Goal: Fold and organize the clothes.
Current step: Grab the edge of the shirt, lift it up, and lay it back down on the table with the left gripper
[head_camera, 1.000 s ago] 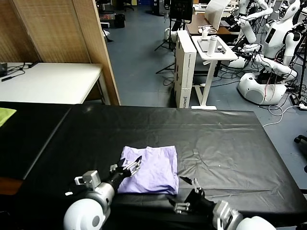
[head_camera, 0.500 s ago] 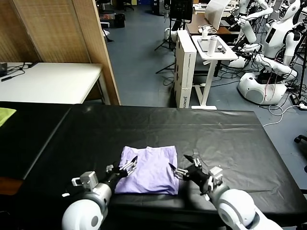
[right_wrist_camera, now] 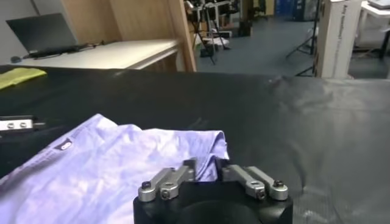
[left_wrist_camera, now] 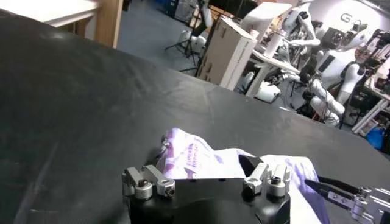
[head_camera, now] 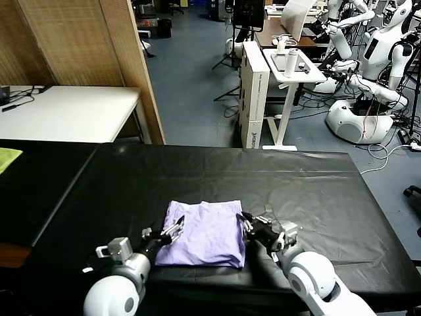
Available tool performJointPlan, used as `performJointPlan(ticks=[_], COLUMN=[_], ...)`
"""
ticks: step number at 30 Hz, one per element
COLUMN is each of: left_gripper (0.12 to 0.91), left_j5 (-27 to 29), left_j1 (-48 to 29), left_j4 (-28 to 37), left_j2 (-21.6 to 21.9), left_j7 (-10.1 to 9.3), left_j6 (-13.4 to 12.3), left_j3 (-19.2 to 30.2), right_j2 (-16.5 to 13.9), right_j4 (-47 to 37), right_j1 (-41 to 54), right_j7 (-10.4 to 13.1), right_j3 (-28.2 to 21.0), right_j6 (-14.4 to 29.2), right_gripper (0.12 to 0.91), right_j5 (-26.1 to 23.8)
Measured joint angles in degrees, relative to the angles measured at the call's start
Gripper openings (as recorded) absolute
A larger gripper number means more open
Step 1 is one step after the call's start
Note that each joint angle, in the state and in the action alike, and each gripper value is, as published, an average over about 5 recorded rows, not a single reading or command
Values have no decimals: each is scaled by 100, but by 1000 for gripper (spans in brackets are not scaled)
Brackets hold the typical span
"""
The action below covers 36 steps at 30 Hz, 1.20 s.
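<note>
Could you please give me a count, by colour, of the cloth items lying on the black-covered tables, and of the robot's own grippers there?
Lavender T-shirt, folded: 1
Yellow-green cloth, at the far left table edge: 1
Grippers: 2, the left gripper and right gripper, on opposite sides of the shirt
Total: 4

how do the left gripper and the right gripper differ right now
The left gripper sits at the T-shirt's left edge with its fingers spread open; the right gripper is at the shirt's right edge with its fingers drawn close together. The left holds nothing; the right's fingers meet the fabric edge, though whether they pinch it is unclear. Both hang low over the black table, pointing at the shirt.
</note>
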Motion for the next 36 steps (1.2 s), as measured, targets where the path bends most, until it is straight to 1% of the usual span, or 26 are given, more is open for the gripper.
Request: performJointPlan(ticks=[1,2,5,6,8,9,14,17,19,20,23,28,31,36], left_gripper=[907,907,907,907,907,907,907,907,907,907,907,907,907,907], left_j5=[3,8,73,99,146,164,286,291,268,253,206,81,-65,-453], left_j1=[3,7,25,36,64,80,192,274,328,354,424,493,508,491], left_j4=[4,8,35,49,87,109,273,385,452,486,594,769,852,949], left_j2=[3,5,12,14,18,18,-33,-81,-120,-142,-197,-231,-240,-251], left_j7=[8,18,99,147,274,348,779,913,961,985,1057,1165,1200,1212], left_j6=[-17,-35,-137,-192,-334,-422,-1009,-1256,-1410,-1485,-1657,-1804,-1837,-1802], left_j3=[-9,-16,-32,-39,-64,-81,-201,-261,-289,-304,-356,-445,-484,-523], right_j2=[8,17,30,26,3,-17,-139,-191,-210,-218,-233,-237,-239,-241], right_j4=[-6,-4,49,80,145,185,426,551,615,640,691,731,749,775], right_j1=[-4,-11,-39,-53,-87,-110,-257,-308,-311,-309,-312,-361,-387,-411], right_j7=[-1,-3,-11,-13,-15,-15,2,28,39,43,46,42,37,34], right_j3=[6,11,44,66,120,154,370,499,571,600,656,695,713,721], right_j6=[-7,-13,-26,-29,-36,-37,-31,-28,-28,-29,-32,-32,-34,-41], right_gripper=[173,155,146,163,236,287,604,785,864,886,904,907,907,907], right_j5=[7,22,115,164,271,326,519,600,644,659,678,672,660,635])
